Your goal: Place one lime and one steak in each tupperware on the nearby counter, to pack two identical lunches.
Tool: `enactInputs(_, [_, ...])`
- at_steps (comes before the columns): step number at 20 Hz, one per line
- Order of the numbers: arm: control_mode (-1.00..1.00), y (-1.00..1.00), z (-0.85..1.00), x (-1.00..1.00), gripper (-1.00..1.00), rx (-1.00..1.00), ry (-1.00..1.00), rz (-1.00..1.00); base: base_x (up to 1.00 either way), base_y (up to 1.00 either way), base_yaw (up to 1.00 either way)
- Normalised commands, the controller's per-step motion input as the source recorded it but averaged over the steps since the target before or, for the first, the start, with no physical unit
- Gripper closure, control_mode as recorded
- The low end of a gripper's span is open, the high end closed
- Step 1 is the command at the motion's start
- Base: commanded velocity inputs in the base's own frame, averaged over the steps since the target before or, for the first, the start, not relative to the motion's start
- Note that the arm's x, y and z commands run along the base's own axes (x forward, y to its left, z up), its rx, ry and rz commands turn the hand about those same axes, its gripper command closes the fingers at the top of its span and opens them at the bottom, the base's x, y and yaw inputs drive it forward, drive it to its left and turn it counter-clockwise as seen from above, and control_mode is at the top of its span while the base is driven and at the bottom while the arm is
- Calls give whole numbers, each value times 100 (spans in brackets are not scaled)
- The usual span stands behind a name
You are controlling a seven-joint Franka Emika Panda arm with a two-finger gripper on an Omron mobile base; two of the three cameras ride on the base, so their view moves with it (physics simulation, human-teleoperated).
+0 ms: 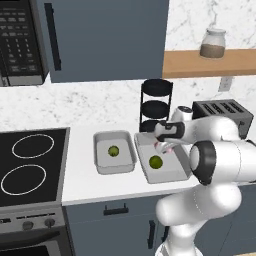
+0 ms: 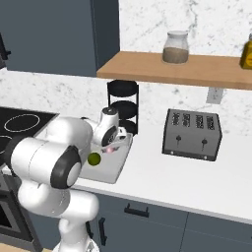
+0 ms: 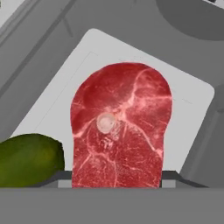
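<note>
Two light-grey tupperware tubs stand side by side on the white counter [image 1: 80,175]. The left tupperware [image 1: 115,134] holds one lime [image 1: 113,150]. In the right tupperware [image 1: 172,169] lies a second lime [image 1: 156,162], which also shows in the right base view [image 2: 94,158]. My gripper [image 1: 163,146] hangs just above the right tub's far end, shut on a red-pink steak [image 3: 120,127]. In the hand view the steak sits over the tub floor [image 3: 186,111], with the lime [image 3: 28,159] to its lower left. From the right base camera, the gripper [image 2: 109,148] is over the same tub [image 2: 115,168].
A black three-tier rack [image 1: 156,107] stands right behind the tubs. A toaster [image 1: 222,114] sits to the right on the counter. The stove [image 1: 30,165] lies to the left. A wooden shelf [image 1: 210,62] with a jar [image 1: 213,43] hangs above.
</note>
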Motion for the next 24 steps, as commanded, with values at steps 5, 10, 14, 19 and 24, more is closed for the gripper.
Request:
enactInputs(5, [-100,0,0,8,-100,0,0,-3,0,0,0])
enactInputs(10, [-100,0,5,-15,-100,0,3,-8,0,0,0])
enactInputs(14, [-100,0,68,-78,-100,0,-2,-14,0,0,0])
enactInputs(19, [-100,1,86,-99,-100,0,-6,-15,0,0,0])
enactInputs(24, [-100,9,86,-71,-100,0,-5,-8,0,0,0])
